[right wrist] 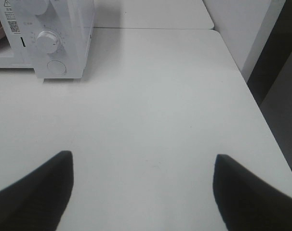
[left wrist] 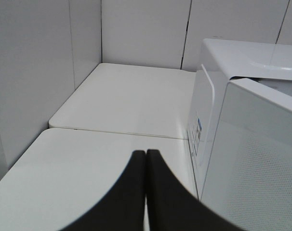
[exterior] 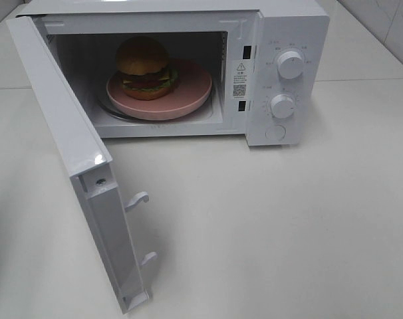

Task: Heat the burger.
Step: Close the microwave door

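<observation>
Golden-bun round burger on round pink plate in white microwave, door ajar, well apart from both pincers. My L pincer closed, empty; R pincer spread wide, empty.

Golden-bun burger, upright, inside open microwave

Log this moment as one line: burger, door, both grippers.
burger: on pink plate inside microwave | door: open | left gripper: shut, empty | right gripper: open, empty

High camera faces microwave front; wrist cameras flank it, low.
</observation>
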